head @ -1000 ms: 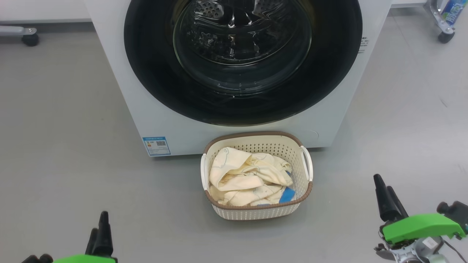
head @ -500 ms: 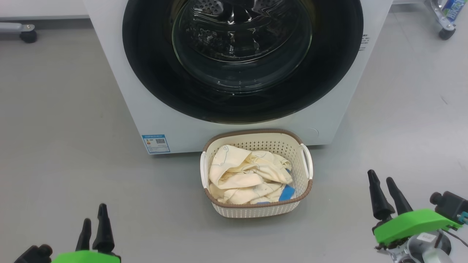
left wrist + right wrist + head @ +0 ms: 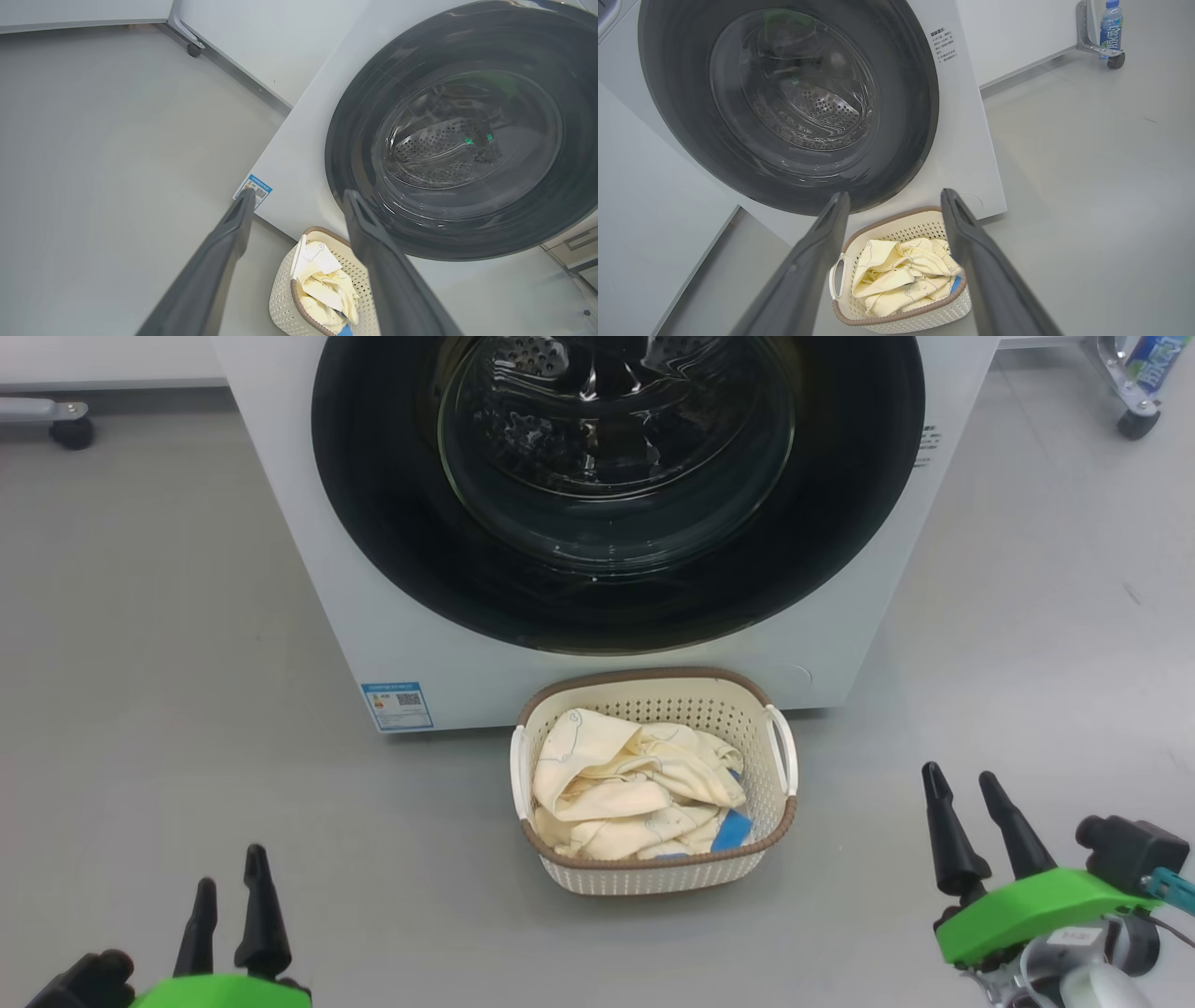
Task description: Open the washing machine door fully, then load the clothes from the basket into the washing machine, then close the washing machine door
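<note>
Smooth matte grey floor [image 3: 140,616]. I saw washing machine [image 3: 308,569] with top cut off at head view's edge; drum dim behind glass. Noted washing machine door [image 3: 392,523] shut, glossy black rim, bulging clear centre. On floor just before it, basket [image 3: 653,877]: perforated cream plastic, brown rim. Inside, clothes [image 3: 616,784]: crumpled cream fabric, blue scrap half buried. My left gripper [image 3: 229,866] and right gripper [image 3: 957,771] were spread wide, empty, well apart from basket.

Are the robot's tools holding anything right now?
No, nothing. The left tool and right tool are both open and empty; the clothes lie in the basket.
</note>
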`<state>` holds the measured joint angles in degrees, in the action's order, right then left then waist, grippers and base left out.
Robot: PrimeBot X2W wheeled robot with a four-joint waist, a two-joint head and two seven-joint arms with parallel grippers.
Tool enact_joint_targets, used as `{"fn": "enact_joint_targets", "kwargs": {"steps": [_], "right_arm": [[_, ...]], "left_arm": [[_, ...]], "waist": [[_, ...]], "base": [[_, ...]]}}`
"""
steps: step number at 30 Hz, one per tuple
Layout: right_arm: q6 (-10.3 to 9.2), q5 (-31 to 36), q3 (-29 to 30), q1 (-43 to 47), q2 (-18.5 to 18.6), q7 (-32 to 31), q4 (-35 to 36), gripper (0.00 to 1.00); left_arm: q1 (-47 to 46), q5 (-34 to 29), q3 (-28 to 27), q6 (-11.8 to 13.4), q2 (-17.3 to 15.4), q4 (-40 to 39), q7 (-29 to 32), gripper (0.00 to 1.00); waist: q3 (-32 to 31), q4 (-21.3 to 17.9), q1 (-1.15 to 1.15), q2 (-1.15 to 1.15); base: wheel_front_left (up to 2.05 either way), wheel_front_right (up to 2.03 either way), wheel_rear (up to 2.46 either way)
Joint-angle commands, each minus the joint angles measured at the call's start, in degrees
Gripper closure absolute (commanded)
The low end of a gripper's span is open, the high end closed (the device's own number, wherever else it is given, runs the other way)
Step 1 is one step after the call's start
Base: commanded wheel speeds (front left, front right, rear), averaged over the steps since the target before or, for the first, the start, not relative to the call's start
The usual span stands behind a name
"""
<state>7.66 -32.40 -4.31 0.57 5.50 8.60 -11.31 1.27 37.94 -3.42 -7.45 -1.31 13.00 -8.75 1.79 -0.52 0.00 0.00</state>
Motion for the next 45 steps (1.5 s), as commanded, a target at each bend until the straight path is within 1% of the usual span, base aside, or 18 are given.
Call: {"fn": "enact_joint_targets", "kwargs": {"steps": [1, 32, 45], "right_arm": [[-0.13, 1.84, -1.16, -3.35, 1.55, 0.96, 2.45, 0.00], [-0.17, 23.14, -5.15, -3.96, 3.26, 6.37, 6.07, 0.00], [-0.17, 23.29, -4.95, -3.89, 3.30, 6.40, 6.29, 0.00]], "left_arm": [[-2.22, -1.73, -1.41, -0.02, -1.19, -2.22, -0.76, 0.00], [-2.01, -20.58, -2.32, -0.03, -1.56, -5.07, -6.22, 0.00], [-1.93, -20.10, -2.35, -0.03, -1.56, -5.30, -6.25, 0.00]], "waist": [[-0.05, -0.03, 0.00, 0.00], [-0.10, -0.22, 0.00, 0.00], [-0.10, -0.39, 0.00, 0.00]], "base": [[0.00, 0.00, 0.00], [0.00, 0.00, 0.00], [0.00, 0.00, 0.00]]}}
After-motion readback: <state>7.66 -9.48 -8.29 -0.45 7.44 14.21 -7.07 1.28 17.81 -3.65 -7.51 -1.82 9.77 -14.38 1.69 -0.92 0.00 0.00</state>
